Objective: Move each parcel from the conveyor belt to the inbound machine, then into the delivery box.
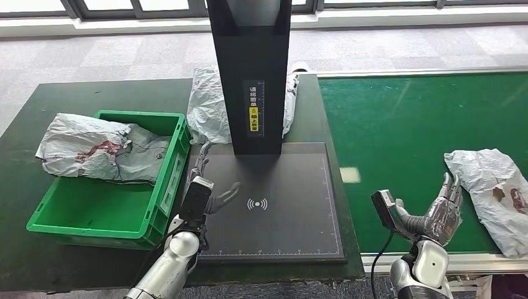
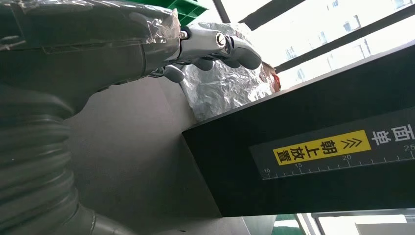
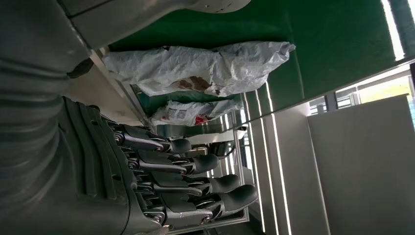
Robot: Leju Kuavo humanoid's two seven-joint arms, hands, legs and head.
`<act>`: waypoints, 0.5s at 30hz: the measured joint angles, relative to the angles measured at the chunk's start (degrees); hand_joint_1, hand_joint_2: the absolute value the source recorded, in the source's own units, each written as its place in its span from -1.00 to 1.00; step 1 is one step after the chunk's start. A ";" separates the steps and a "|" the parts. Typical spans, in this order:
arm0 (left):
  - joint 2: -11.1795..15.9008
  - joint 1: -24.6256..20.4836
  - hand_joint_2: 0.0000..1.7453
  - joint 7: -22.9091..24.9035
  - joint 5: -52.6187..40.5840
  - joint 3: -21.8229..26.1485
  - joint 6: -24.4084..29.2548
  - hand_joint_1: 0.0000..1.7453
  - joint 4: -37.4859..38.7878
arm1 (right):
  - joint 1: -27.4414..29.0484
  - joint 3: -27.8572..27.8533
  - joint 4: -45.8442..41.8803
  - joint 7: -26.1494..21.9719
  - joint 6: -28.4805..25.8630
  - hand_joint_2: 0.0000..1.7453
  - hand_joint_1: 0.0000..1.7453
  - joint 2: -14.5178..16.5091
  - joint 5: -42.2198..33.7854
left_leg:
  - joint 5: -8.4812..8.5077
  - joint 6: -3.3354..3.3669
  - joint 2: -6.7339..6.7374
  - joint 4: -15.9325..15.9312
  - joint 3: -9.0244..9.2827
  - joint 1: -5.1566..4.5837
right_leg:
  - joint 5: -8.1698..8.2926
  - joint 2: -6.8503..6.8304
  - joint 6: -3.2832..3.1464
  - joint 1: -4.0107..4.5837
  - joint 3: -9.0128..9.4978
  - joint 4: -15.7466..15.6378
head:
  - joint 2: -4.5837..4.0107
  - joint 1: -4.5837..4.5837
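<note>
A crumpled grey parcel (image 1: 492, 193) lies on the green conveyor belt (image 1: 411, 131) at the right; the right wrist view shows that parcel (image 3: 195, 68) too. My right hand (image 1: 441, 215) hovers open just left of it, fingers up, holding nothing. My left hand (image 1: 205, 187) is open over the left edge of the black inbound machine's scan plate (image 1: 274, 205), empty. Another grey parcel (image 1: 99, 149) lies across the rim of the green delivery box (image 1: 159, 212). A third parcel (image 1: 208, 109) sits behind the machine's black column (image 1: 252, 75), also seen as a parcel (image 2: 220, 88) in the left wrist view.
The dark green table (image 1: 18, 249) carries the box and machine. The belt's metal front rail (image 1: 461, 261) runs below my right hand. Grey floor and windows lie beyond.
</note>
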 joint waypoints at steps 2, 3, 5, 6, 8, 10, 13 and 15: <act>-0.11 -0.20 1.00 0.00 -0.02 0.04 -0.03 -1.00 0.28 | -0.07 -1.40 1.07 0.03 0.00 1.00 -1.00 -0.33 0.41 | 0.00 0.01 0.02 0.00 0.00 0.00 | 0.00 0.02 0.00 0.00 -0.01 0.00 | 0.01 0.00; -0.19 -0.28 1.00 0.00 -0.03 0.06 -0.03 -1.00 0.40 | -0.09 -1.77 1.49 0.08 0.00 1.00 -1.00 -0.40 0.50 | 0.00 0.01 0.02 0.00 0.00 0.00 | 0.00 0.02 0.00 0.01 -0.02 0.00 | 0.01 0.00; -0.32 -0.40 1.00 -0.02 -0.05 0.09 -0.07 -1.00 0.63 | -0.10 -2.20 2.16 1.03 0.02 1.00 -1.00 -0.51 1.28 | 0.00 0.00 0.01 0.00 0.01 0.00 | 0.00 0.02 0.00 0.01 -0.04 0.00 | 0.00 -0.01; -0.38 -0.47 1.00 -0.05 -0.09 0.11 -0.14 -1.00 0.74 | -0.09 -2.47 2.51 2.08 0.06 1.00 -1.00 -0.59 2.29 | 0.00 0.00 0.00 0.00 0.01 0.01 | 0.00 0.02 0.00 0.02 -0.05 0.01 | -0.01 -0.01; -0.47 -0.58 1.00 -0.10 -0.22 0.16 -0.43 -1.00 0.90 | 0.00 -3.50 3.22 3.97 0.10 1.00 -1.00 -0.88 4.68 | 0.00 0.00 -0.01 0.00 0.00 0.01 | 0.00 0.01 0.00 0.02 -0.06 0.01 | 0.00 -0.01; -0.53 -0.66 1.00 -0.13 -0.37 0.32 -0.66 -1.00 1.03 | 0.20 -4.96 4.03 3.92 0.05 1.00 -1.00 -1.29 6.02 | 0.00 0.00 0.01 0.00 -0.01 0.01 | 0.00 0.01 0.00 0.02 -0.06 0.01 | 0.01 0.00; -0.55 -0.73 1.00 -0.20 -0.73 0.66 -0.69 -1.00 1.18 | 0.35 -6.98 4.99 2.99 0.02 1.00 -1.00 -1.62 6.85 | 0.00 0.01 0.07 0.00 -0.03 0.01 | 0.00 0.05 0.00 0.01 -0.07 0.01 | 0.01 0.00; -0.58 -0.73 1.00 -0.24 -1.03 0.77 -0.63 -1.00 1.18 | 0.34 -7.95 5.46 2.91 0.16 1.00 -1.00 -1.62 7.20 | 0.00 0.01 0.06 0.00 -0.03 0.00 | 0.00 0.05 0.00 0.00 -0.07 0.01 | 0.01 0.00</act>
